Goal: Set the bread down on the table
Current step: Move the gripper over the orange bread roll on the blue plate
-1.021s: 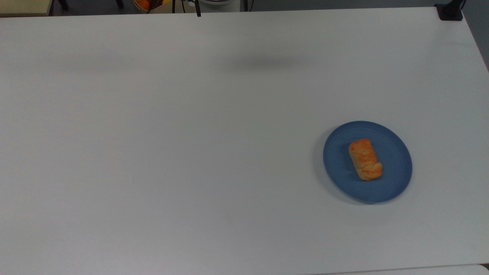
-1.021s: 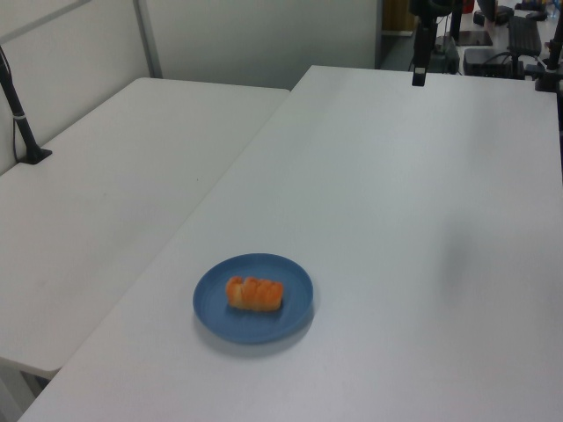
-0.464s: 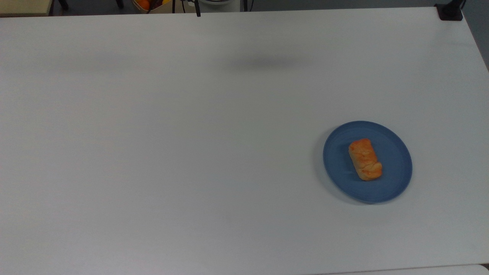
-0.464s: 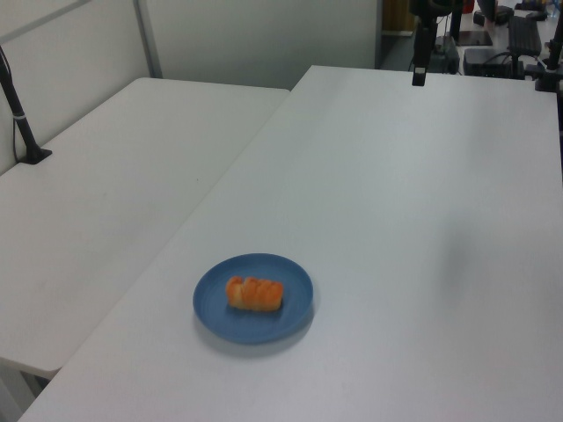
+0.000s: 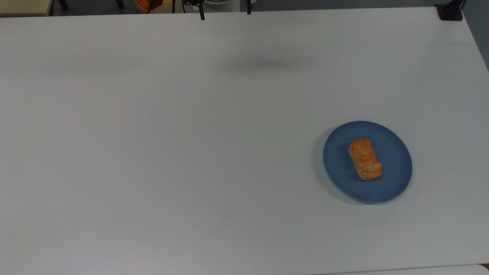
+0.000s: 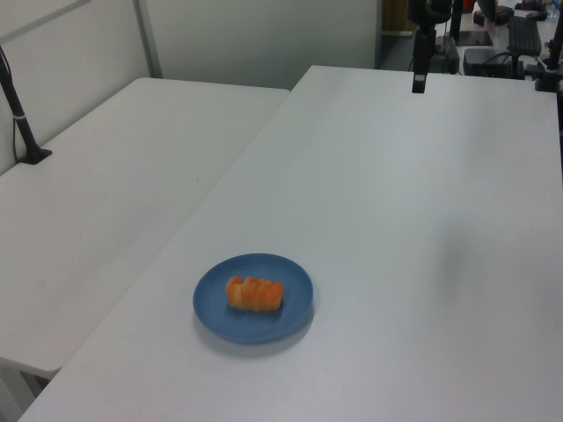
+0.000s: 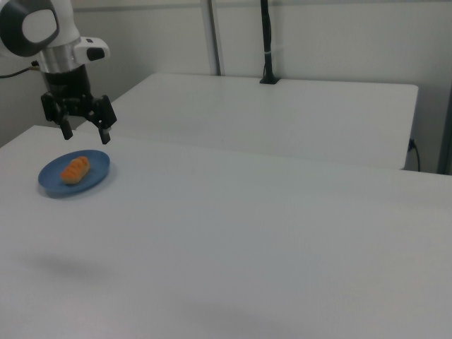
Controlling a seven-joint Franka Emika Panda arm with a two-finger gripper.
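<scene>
Right view, hand (image 7: 85, 132) spread wide, empty, bread (image 7: 75, 169) on blue plate (image 7: 53, 182)

The desk (image 5: 153, 152) has a smooth, matt white top. The plate (image 5: 393, 183) looks like matt blue plastic, perhaps faintly ridged. The bread (image 5: 365, 159) shows a lumpy, flaky crust. The tool (image 7: 85, 131) is matt black, its arm (image 7: 42, 28) glossy white.

Arm (image 7: 53, 32): white rounded housings with a dark grey circular joint cap. Wrist section: black, cylindrical. Gripper (image 7: 85, 133): black body carrying two slim black fingers (image 7: 104, 131), jaws spread apart. One dark cable exits behind the arm.
</scene>
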